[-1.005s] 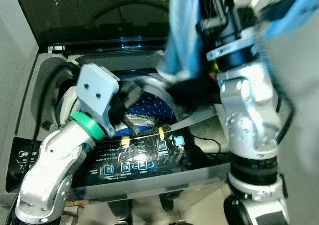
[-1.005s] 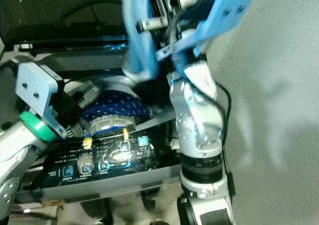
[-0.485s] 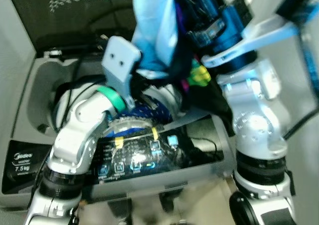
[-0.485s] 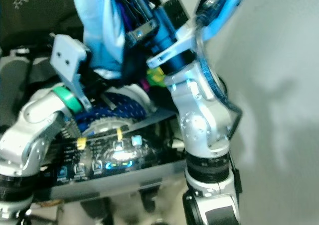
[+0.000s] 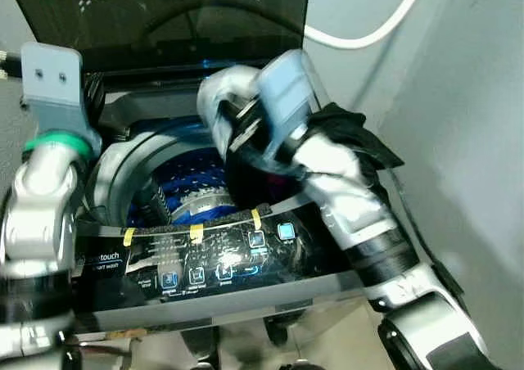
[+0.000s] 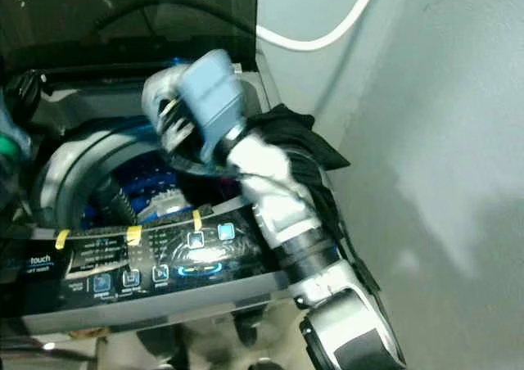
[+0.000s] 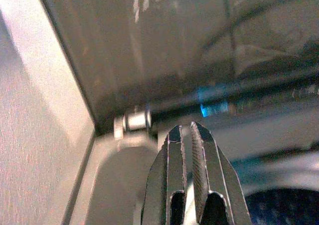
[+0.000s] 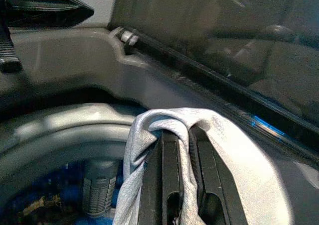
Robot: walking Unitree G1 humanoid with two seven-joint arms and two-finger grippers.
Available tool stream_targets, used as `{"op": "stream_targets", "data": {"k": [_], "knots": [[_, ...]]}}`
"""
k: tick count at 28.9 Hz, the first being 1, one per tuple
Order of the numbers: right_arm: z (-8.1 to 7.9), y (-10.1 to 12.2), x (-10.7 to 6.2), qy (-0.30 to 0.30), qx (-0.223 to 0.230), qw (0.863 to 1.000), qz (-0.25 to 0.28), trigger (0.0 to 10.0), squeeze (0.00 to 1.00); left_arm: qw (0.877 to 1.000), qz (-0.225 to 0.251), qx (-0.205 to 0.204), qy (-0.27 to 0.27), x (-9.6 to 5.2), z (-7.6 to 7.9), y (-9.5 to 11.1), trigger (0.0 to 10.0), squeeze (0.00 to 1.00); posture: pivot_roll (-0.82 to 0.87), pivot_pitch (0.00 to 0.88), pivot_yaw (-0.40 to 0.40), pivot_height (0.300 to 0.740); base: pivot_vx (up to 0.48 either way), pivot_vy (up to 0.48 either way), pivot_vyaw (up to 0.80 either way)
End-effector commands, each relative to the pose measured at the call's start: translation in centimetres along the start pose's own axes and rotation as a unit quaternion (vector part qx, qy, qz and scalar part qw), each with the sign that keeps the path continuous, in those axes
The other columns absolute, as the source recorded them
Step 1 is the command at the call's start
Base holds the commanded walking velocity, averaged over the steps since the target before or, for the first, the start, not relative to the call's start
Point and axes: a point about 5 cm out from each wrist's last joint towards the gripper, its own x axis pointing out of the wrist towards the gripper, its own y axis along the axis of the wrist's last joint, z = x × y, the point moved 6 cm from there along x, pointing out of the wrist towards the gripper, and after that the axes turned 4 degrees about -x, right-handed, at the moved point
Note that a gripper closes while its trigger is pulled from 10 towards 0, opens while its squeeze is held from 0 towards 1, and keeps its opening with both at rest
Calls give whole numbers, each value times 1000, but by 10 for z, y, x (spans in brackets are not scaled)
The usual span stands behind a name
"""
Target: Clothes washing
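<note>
The top-loading washing machine stands open, its blue-bottomed drum (image 5: 192, 186) below me. My right arm (image 5: 327, 173) reaches in from the right, over the drum's mouth, and is blurred. In the right wrist view my right gripper (image 8: 180, 131) is shut on a pale, whitish cloth (image 8: 224, 150) wrapped over its fingertips, above the drum's rim. My left arm (image 5: 45, 165) is raised at the machine's left side. My left gripper (image 7: 187, 129) is shut on nothing and points at the lid hinge (image 7: 132, 121) in the back left corner.
A black garment (image 5: 356, 137) lies over the machine's right edge, beside the grey wall (image 5: 467, 141). The dark lid (image 5: 164, 18) stands upright behind the drum. The lit control panel (image 5: 213, 259) runs along the front. A white hose (image 5: 360, 36) hangs on the back wall.
My right arm has come down from high up, bringing the pale cloth over the drum. My left arm has left the drum and moved to the back left corner. The camera has barely shifted.
</note>
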Motion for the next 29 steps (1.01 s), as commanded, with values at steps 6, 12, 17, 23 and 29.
{"op": "stream_targets", "data": {"k": [6,12,17,23,29], "knots": [[-11,7,11,21,-44,999,6,10000,86,989,-32,-27,-141,-55,60,-16,10000,0,123,66,29,740,0,0,0],[5,7,3,13,-7,1000,15,10000,1000,993,7,27,-118,-80,67,-9,10000,0,122,67,24,740,0,0,0],[4,18,-21,60,56,995,48,10000,1000,992,12,34,-121,-81,71,-3,10000,0,112,68,27,740,0,0,0],[9,49,-39,76,125,982,118,10000,0,991,7,3,-131,-78,76,3,10000,0,106,68,25,740,0,0,0],[19,121,-81,117,226,925,281,10000,0,990,17,-22,-141,-72,88,13,10000,0,103,67,28,740,0,0,0]]}}
